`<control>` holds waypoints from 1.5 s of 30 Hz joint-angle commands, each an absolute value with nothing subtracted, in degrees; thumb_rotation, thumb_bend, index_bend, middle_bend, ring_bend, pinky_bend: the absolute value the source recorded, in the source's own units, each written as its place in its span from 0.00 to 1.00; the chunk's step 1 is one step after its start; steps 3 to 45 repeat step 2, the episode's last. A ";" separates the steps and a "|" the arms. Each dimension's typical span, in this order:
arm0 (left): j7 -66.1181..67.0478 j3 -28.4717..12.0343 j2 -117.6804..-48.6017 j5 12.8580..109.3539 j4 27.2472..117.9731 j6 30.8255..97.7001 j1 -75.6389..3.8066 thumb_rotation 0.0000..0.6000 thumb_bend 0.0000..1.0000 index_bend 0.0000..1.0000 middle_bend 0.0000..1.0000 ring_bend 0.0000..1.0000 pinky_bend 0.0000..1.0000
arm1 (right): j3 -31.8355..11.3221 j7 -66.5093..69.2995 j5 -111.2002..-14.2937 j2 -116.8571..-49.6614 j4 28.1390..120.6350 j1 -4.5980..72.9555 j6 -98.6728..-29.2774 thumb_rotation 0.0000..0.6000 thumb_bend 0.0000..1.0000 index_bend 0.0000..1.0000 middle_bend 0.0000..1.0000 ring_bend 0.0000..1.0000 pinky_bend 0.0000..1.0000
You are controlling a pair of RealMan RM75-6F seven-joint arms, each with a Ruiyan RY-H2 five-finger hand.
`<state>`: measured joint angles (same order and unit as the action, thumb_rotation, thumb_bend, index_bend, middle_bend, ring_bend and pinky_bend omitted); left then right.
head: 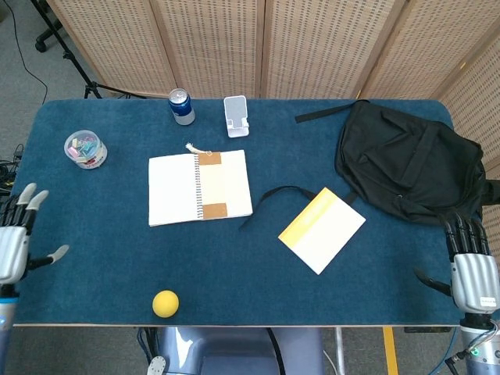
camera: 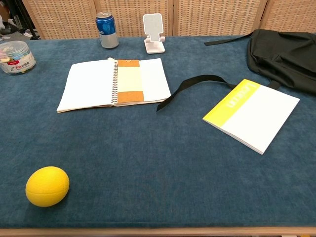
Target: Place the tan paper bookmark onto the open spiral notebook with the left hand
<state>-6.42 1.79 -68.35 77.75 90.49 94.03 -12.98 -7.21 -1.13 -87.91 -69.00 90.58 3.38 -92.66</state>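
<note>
Chest view: tub (camera: 16,57) label, perhaps "e".

The spiral notebook (head: 200,188) lies open on the tabletop (head: 234,266), inward of the left hand's fingers (head: 28,200), with the bookmark (head: 212,184) on its page nearer the right hand. Behind the notebook stand a can (head: 181,106) and a phone stand (head: 236,116). A tub (head: 86,149) sits ahead of the left fingers; a ball (head: 165,303) lies inward of them. A booklet (head: 322,230) and a backpack (head: 410,162) lie toward the right hand (head: 469,269).
</note>
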 commanded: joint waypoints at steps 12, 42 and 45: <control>-5.64 3.34 -67.25 76.99 91.70 96.36 -8.56 1.00 0.00 0.00 0.00 0.00 0.00 | -7.27 -1.47 -87.89 -68.73 90.69 3.01 -93.12 1.00 0.00 0.00 0.00 0.00 0.00; -5.64 3.34 -67.25 76.99 91.70 96.36 -8.56 1.00 0.00 0.00 0.00 0.00 0.00 | -7.27 -1.47 -87.89 -68.73 90.69 3.01 -93.12 1.00 0.00 0.00 0.00 0.00 0.00; -5.64 3.34 -67.25 76.99 91.70 96.36 -8.56 1.00 0.00 0.00 0.00 0.00 0.00 | -7.27 -1.47 -87.89 -68.73 90.69 3.01 -93.12 1.00 0.00 0.00 0.00 0.00 0.00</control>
